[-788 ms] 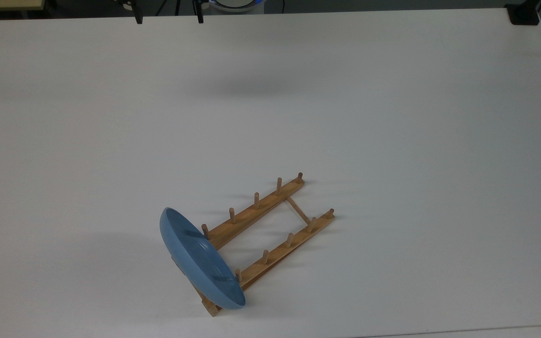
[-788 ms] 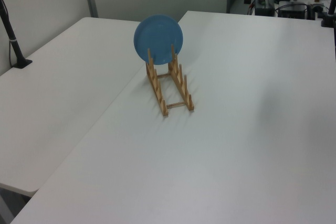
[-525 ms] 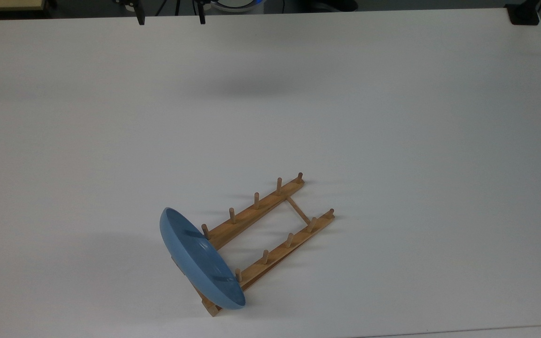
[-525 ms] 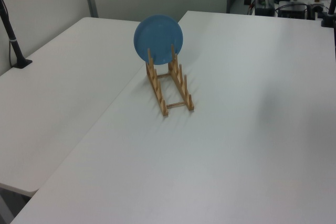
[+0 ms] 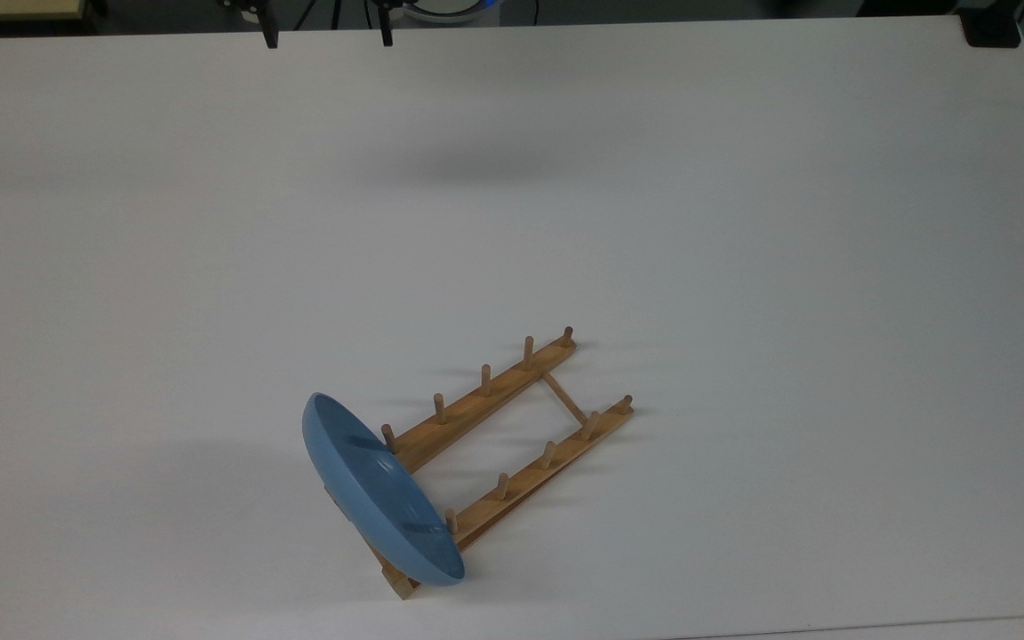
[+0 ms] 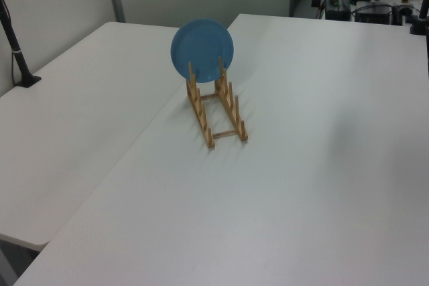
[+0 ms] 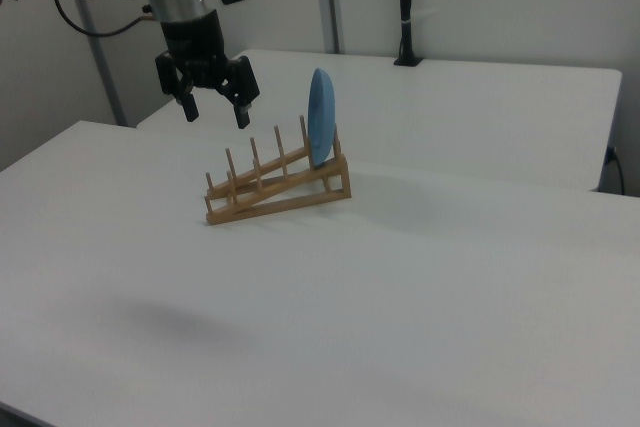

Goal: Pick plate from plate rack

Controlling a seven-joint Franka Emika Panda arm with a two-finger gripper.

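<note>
Hanging above the white table (image 7: 480, 277), our gripper (image 7: 214, 110) points its two dark fingers (image 7: 242, 113) downward with a clear gap between them, so the jaws stand open and hold nothing. In the top view we see the two fingertips at the upper edge, our gripper (image 5: 327, 36) sitting over the table's far border.

Measured from the jaws in the right view, the plate rack (image 7: 278, 187) lies below and toward the right view's right, well apart from the fingers. We see its two wooden rails sloping up toward the right view's right, with upright pegs along them. The plate (image 7: 320, 131) stands on edge in the slot at the raised end of the rack, to the right view's right of the jaws and well below their height, apart from them.

In the top view the plate (image 5: 379, 493) leans at the lower-left end of the plate rack (image 5: 512, 436), far below the jaws. In the left view we see the plate (image 6: 202, 49) face-on, upright behind the pegs of the plate rack (image 6: 218, 113).
</note>
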